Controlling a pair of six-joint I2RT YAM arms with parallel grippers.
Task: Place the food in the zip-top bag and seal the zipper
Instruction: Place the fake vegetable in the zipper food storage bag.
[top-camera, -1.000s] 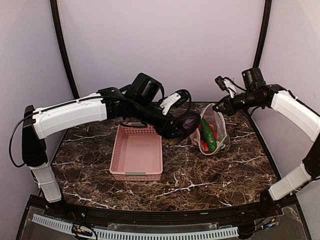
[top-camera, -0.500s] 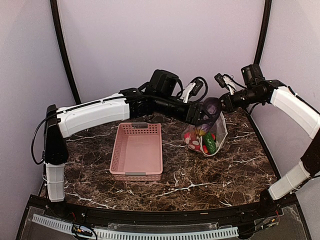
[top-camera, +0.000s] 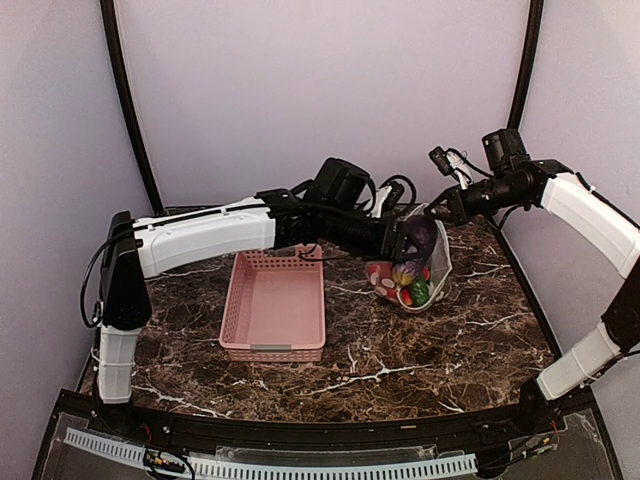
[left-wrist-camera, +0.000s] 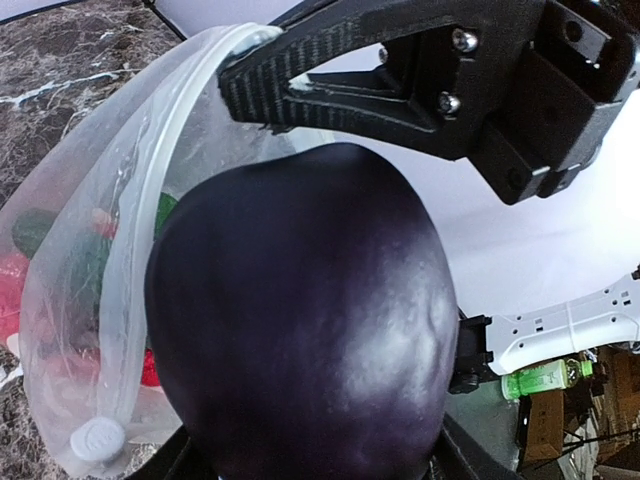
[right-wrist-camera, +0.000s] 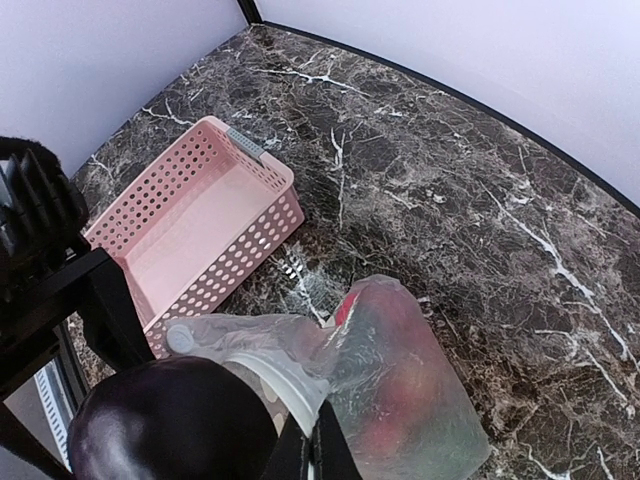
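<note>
The right gripper (right-wrist-camera: 312, 452), at 6 o'clock, pinches the zip-top bag (right-wrist-camera: 400, 400) by its mouth. The eggplant (right-wrist-camera: 170, 420) appears at 7 o'clock and the pink basket (right-wrist-camera: 200, 225) at 9 o'clock.

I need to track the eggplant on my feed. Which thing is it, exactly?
Start at the pink basket on the marble table; just right of it the right pincer holds up the dotted zip-top bag by its mouth edge. At that open mouth, the left pincer holds the eggplant: the one dark purple, glossy, rounded piece, unlike the red and green food already inside.

Pale lilac walls (top-camera: 320, 90), black curved corner posts (top-camera: 125, 100), dark white-veined marble tabletop (top-camera: 420, 350).
</note>
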